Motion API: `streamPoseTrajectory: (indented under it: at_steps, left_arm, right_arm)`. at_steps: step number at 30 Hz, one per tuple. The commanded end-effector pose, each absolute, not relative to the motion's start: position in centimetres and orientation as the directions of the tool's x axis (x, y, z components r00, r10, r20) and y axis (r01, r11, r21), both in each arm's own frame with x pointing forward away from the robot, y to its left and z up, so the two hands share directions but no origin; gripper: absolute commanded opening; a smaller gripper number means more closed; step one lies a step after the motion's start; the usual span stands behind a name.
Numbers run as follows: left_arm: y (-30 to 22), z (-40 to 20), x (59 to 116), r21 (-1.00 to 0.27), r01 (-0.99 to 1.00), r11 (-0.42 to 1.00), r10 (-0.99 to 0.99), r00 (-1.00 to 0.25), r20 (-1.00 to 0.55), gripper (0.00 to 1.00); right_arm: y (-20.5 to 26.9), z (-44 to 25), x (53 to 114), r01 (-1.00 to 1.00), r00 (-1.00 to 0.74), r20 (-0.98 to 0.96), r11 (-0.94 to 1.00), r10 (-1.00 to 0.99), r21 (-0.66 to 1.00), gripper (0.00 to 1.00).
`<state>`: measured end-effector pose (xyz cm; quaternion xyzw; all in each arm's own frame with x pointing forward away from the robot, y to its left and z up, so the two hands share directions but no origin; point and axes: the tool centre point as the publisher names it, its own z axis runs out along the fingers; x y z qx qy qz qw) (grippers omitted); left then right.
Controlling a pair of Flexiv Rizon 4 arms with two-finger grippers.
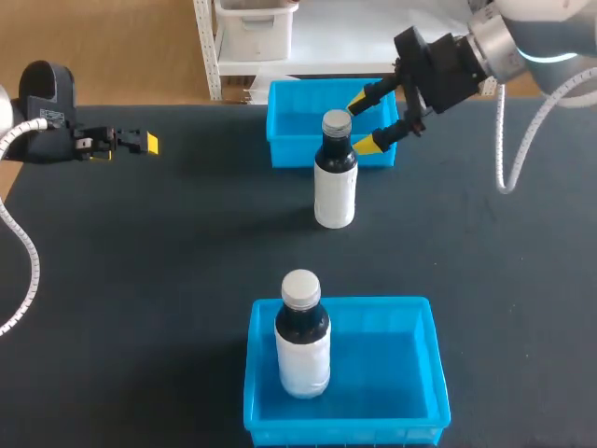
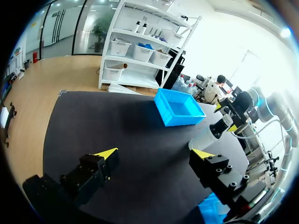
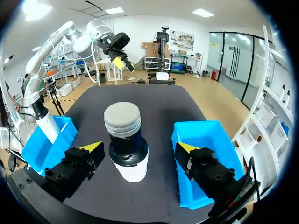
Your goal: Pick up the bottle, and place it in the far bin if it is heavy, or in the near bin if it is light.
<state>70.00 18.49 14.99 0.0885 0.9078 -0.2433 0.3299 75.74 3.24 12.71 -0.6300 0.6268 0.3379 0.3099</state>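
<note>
The dark table took up most of the scene. On its near side sat the near bin, bright blue, and there was a bottle standing upright inside it already, the binned bottle, white body and grey cap. Across the table was the far bin, blue as well.

Between the two, just in front of the far bin, the bottle stood upright on the tabletop, dark at the shoulder and white below.

And here was the right gripper, in from the far right corner and up at the bottle's neck. Its own camera showed that gripper spread wide, one yellow tip on each side of the bottle, a gap on both sides, no contact.

The left gripper hung over the table's left edge, fingers well parted, holding nothing, well away from the bottle.
</note>
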Motion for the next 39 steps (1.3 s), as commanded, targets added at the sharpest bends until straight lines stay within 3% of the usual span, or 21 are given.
streamPoseTrajectory:
  at_steps: [1,39]
  left_arm:
    - [18.5,15.0,70.0,-0.383,0.321,0.866,0.0,-0.767,-0.642,1.0]
    - [18.5,15.0,70.0,-0.383,0.321,0.866,0.0,-0.767,-0.642,1.0]
  right_arm:
    - [3.6,12.4,75.8,-0.998,-0.02,-0.813,-0.039,-0.582,0.053,1.0]
    - [6.2,12.1,73.5,-0.996,-0.058,-0.827,-0.021,-0.56,0.085,1.0]
